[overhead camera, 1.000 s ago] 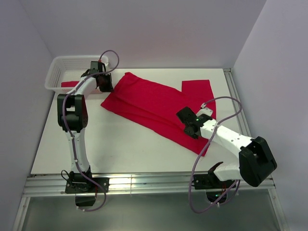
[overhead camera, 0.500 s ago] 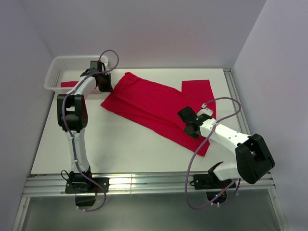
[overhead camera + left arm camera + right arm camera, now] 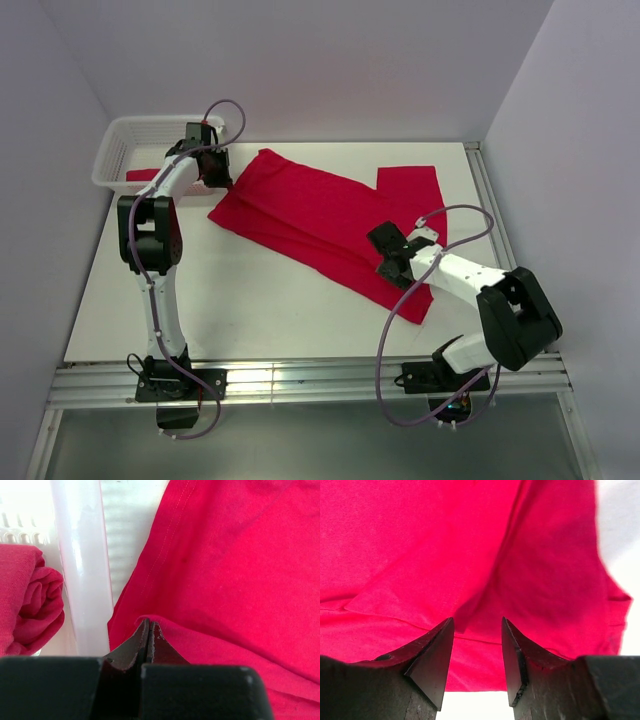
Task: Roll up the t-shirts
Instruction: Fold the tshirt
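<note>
Right claw (image 3: 477,622) jaws have widened and now stand open, flat t-shirt (image 3: 320,215) just beyond its tips. Left claw (image 3: 149,625) pinches the hem at its tips. Judgement: repositioning; rolling not begun.

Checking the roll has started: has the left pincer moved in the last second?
Yes, slightly: the left pincer, shut on the t-shirt, shifted toward the basket.

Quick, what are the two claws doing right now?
Left gripper: closed, pinching the spread t-shirt edge.
Right gripper: open, holding nothing.
</note>
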You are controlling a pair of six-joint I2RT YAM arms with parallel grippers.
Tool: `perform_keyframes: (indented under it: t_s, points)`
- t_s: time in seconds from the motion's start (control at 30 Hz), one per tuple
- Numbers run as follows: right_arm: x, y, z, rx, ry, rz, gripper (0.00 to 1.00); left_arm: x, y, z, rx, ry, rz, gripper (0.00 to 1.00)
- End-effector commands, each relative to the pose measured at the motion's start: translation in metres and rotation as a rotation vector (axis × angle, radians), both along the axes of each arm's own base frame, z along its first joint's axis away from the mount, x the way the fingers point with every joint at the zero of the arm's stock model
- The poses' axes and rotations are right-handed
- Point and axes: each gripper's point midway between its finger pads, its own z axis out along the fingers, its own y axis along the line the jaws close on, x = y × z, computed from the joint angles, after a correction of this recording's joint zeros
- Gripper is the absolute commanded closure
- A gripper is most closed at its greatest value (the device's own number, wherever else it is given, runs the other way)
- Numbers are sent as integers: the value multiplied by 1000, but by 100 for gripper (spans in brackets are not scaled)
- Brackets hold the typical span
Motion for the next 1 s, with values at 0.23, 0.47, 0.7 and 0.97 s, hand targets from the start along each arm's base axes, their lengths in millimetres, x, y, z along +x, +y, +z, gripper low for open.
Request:
perform_keyframes:
  t_s: [0.23, 0.47, 0.7, 0.97]
  points:
    - [20, 17, -7, 80, -48, -28, 55, 7, 21, 8, 55, -26, 38, 100]
    - [20, 13, -9, 60, -47, -61, 73, 7, 21, 10, 53, -28, 35, 100]
    - [33, 9, 14, 27, -91, -75, 91, 6, 20, 11, 49, -27, 33, 100]
    - [76, 15, 32, -12, -113, -28, 93, 5, 20, 8, 51, -22, 31, 100]
